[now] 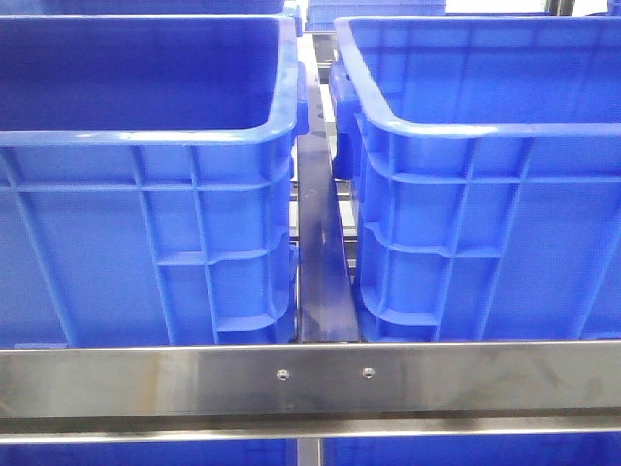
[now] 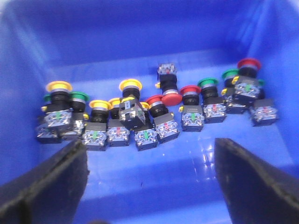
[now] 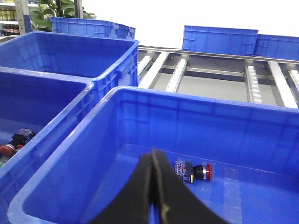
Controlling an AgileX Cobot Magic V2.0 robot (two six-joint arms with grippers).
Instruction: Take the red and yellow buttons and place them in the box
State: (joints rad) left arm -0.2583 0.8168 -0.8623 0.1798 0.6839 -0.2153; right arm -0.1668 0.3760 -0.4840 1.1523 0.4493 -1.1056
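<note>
In the left wrist view, several push buttons lie in a row on a blue crate's floor [image 2: 154, 182]: yellow-capped ones [image 2: 130, 85], red-capped ones [image 2: 171, 98] and green-capped ones [image 2: 208, 82]. My left gripper [image 2: 152, 179] is open and empty above the bare floor just short of the row. In the right wrist view, my right gripper [image 3: 154, 161] is shut with nothing between its fingers, above another blue crate [image 3: 140, 100]. One red button [image 3: 194, 171] lies on that crate's floor just beyond the fingertips. Neither gripper shows in the front view.
The front view shows two tall blue crates, the left crate [image 1: 146, 194] and the right crate [image 1: 485, 194], side by side with a narrow gap between them, behind a steel rail [image 1: 310, 383]. The right wrist view shows a roller conveyor [image 3: 210, 79] and more crates [image 3: 219, 39] beyond.
</note>
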